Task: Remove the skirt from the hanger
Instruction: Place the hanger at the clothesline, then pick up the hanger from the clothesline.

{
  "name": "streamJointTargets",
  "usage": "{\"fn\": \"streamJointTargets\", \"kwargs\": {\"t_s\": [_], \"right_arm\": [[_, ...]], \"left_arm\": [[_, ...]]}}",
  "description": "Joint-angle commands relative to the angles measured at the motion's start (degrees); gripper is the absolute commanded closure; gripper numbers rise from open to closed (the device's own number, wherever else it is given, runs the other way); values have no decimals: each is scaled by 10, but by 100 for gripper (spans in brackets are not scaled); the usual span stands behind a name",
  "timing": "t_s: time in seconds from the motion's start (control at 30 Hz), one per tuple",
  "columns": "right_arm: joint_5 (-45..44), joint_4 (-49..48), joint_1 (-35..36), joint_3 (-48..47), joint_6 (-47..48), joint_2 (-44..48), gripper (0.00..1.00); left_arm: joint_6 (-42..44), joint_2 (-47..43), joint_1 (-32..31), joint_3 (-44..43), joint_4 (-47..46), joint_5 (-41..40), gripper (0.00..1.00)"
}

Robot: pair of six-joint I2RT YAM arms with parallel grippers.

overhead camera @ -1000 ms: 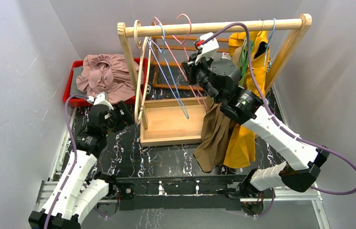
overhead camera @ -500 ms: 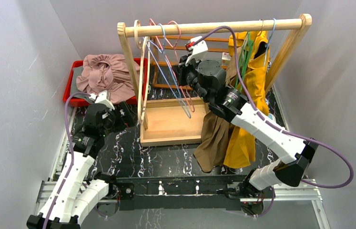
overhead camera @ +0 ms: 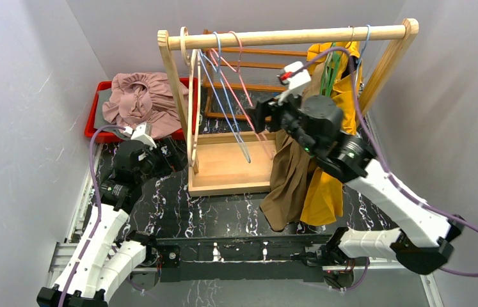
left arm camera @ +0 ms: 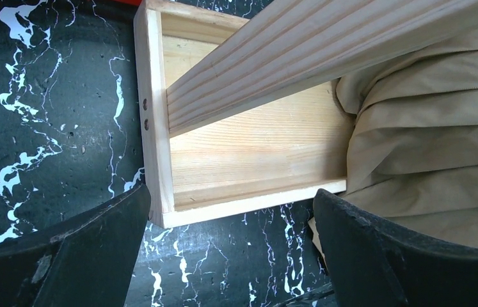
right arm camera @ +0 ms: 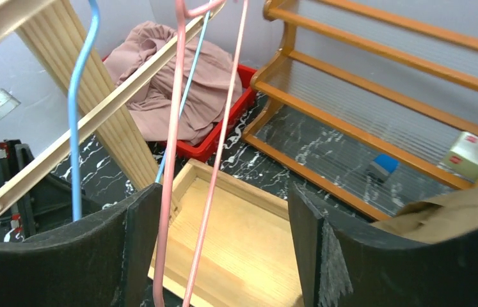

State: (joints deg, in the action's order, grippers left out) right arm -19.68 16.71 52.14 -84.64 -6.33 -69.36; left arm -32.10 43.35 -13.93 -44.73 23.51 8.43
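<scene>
Right wrist view shows you the right end effector [right arm camera: 223, 243] wide, the pink hanger [right arm camera: 173, 160] seen between its fingers [right arm camera: 114, 256]; left end effector [left arm camera: 230, 256] wide, left of the wooden box.

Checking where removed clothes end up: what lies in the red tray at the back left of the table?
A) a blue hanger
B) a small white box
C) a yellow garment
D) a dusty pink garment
D: the top view shows a dusty pink garment bunched up in the red tray.
</scene>
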Motion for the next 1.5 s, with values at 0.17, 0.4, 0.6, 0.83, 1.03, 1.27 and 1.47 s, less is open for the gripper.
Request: {"fn": "streamJointTargets", "kwargs": {"t_s": [0.17, 0.4, 0.6, 0.83, 1.03, 1.27, 1.47], "right_arm": [[-86, 126, -1, -36, 19, 135, 16], [-180, 180, -1, -83, 11, 158, 15], [-324, 201, -1, -105, -3, 135, 19], [-354, 164, -1, -105, 5, 92, 21], [-380, 131, -2, -91, 17, 52, 30], [-392, 81, -21, -65, 24, 31, 33], [-378, 112, -62, -103, -9, -4, 48]], "left_arm": [[4, 0, 4, -6, -9, 19, 2], [-5, 5, 5, -1, -23, 35, 1], [-7, -9, 4, -3, -16, 40, 2], [-3, -16, 5, -20, -2, 43, 1], [-8, -26, 5, -16, 2, 45, 2], [-9, -20, 5, -20, 1, 46, 2], [-11, -20, 5, -13, 0, 49, 2]]}}
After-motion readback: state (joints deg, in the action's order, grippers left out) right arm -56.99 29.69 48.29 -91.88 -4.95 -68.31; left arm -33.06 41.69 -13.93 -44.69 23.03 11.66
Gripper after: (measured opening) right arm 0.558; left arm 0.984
